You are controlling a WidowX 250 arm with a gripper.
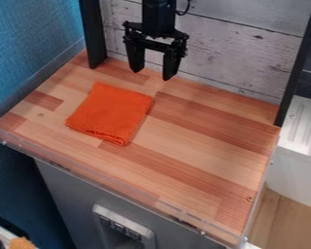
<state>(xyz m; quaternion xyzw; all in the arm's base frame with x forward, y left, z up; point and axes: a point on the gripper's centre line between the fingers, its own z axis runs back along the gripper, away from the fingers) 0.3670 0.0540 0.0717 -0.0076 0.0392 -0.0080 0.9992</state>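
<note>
Whitewashed planks [216, 53] stand behind your wooden worktop [190, 141], with a textured blue wall [28, 48] on the left of the view. Two black posts [92, 34] frame the work area, one near each back corner, and a clear strip [158, 204] runs along the front edge. Below that you have a grey cabinet [70, 194], and off to the right a white ribbed unit [304, 126] beside dark tiles [310, 85]. Your cloth [111, 114] lies on the left half of the worktop, toward the back. It is bright orange, folded into a rough square and turned at a slant, with a fine knobbly weave and layered folds along its near edge. Your gripper [153, 74] hangs near the planks, behind the cloth and apart from it, its fingers spread with nothing between them.
</note>
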